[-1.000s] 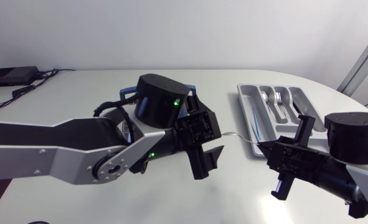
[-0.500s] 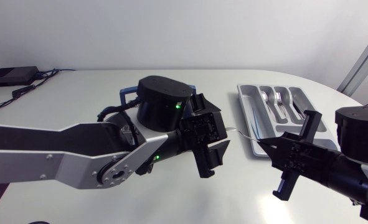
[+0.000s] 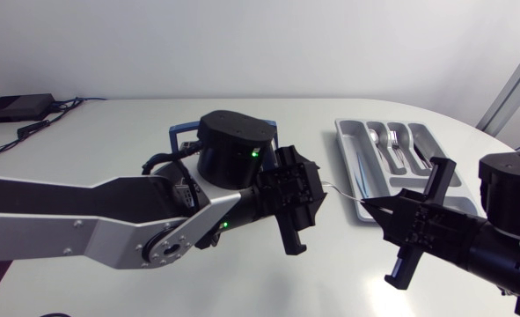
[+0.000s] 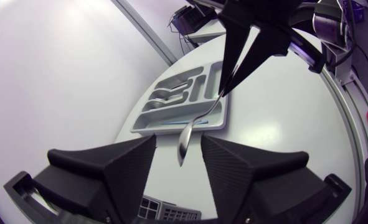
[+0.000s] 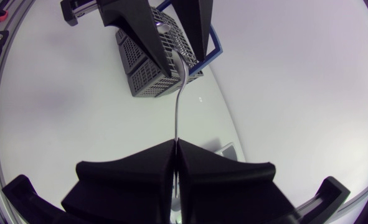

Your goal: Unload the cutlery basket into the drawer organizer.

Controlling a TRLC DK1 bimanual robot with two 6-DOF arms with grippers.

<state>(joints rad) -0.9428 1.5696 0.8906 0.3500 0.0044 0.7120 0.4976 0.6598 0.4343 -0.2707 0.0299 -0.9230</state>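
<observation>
The right gripper's (image 5: 176, 144) jaws are pressed tight together on the handle end of a spoon (image 5: 178, 106), pinching it from both sides. The left gripper's (image 4: 177, 142) jaws stand apart with the spoon's bowl between them. In the left wrist view there is a gap on either side of the bowl, so that gripper has no hold on it.

The spoon hangs in the air above the table (image 3: 110, 132), stretched between the two grippers. Its bowl is toward the left arm and its thin, curved handle runs over to the right arm's fingertips.

The cutlery basket (image 5: 147, 71), dark mesh with a blue handle, sits just behind and under the left gripper. From the head view it is mostly hidden by that arm's big black wrist joint, with only a bit of the blue handle showing.

The drawer organizer (image 3: 344, 145), a grey tray with long compartments, lies on the table's right side beyond the right gripper. The near corner of it is close to the spoon's handle. A few pieces of silver cutlery (image 3: 391, 141) already lie in its middle compartments.

The left arm comes in low across the table and reaches past the middle, while the right arm comes in from the right edge. A small black box (image 3: 18, 107) with cables sits far off at the table's back left corner.
</observation>
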